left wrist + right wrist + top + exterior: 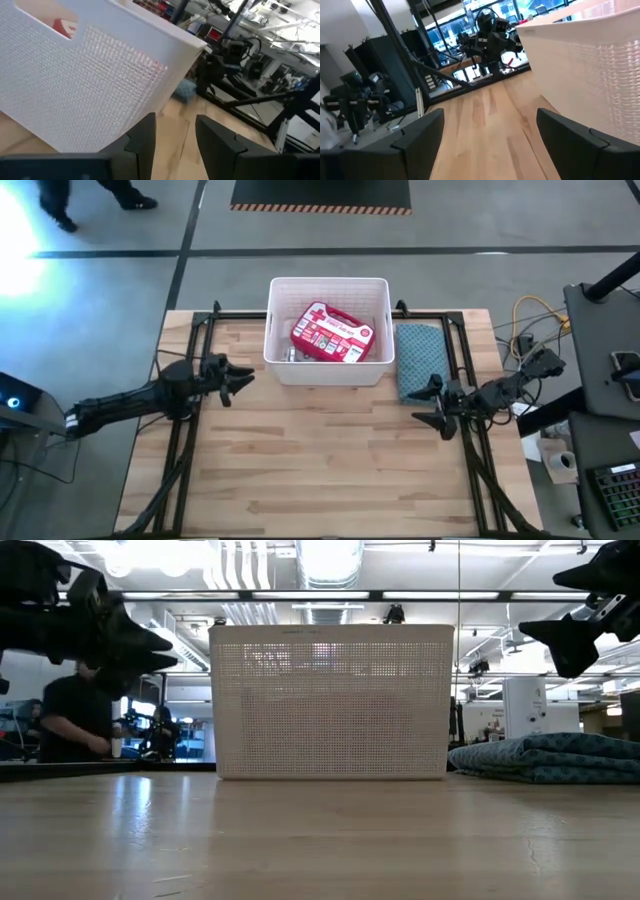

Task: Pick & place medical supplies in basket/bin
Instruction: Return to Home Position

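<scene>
The white basket [328, 330] stands at the table's far middle on its flat bottom. A red first-aid case with a white label [330, 332] lies inside it, with a small grey item [292, 355] beside it. In the left wrist view the case [65, 27] shows through the basket's handle cutout. My left gripper [240, 378] hangs open above the table, left of the basket's near left corner, with nothing between its fingers [142, 145]. My right gripper [428, 405] is open too, near the basket's right side, above the table and empty [490, 117].
A blue folded cloth [422, 360] lies right of the basket, just beyond my right gripper. Black frame rails [190, 370] run along both table sides. Bare wooden tabletop [320, 460] stretches toward the near edge. A person [75, 715] stands in the room behind.
</scene>
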You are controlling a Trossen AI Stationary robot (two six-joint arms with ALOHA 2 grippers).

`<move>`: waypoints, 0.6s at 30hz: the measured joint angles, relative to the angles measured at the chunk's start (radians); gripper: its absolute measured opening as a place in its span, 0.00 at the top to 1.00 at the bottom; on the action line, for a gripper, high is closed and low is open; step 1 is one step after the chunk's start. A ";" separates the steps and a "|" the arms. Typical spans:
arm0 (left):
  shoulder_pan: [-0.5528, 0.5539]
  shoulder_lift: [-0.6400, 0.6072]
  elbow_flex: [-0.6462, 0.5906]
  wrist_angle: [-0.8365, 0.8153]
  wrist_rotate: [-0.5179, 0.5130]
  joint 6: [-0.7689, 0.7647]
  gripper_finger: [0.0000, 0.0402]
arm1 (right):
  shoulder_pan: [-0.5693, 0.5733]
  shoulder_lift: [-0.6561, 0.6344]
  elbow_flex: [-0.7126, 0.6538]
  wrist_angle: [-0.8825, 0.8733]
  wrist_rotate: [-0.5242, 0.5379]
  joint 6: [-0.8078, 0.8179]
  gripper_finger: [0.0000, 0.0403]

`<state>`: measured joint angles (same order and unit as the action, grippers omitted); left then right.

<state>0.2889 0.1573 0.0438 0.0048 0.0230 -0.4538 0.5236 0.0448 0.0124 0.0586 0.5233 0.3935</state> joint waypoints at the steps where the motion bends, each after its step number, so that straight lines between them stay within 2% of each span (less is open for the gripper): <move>1: 0.000 0.014 0.003 0.000 0.001 0.000 0.70 | 0.000 0.004 0.000 0.001 0.001 0.000 0.24; 18: 0.000 0.224 -0.001 -0.008 0.000 0.000 0.70 | 0.000 0.016 0.000 0.000 0.000 0.000 0.23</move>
<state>0.2886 0.3813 0.0429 -0.0036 0.0235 -0.4540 0.5236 0.0605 0.0128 0.0589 0.5236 0.3931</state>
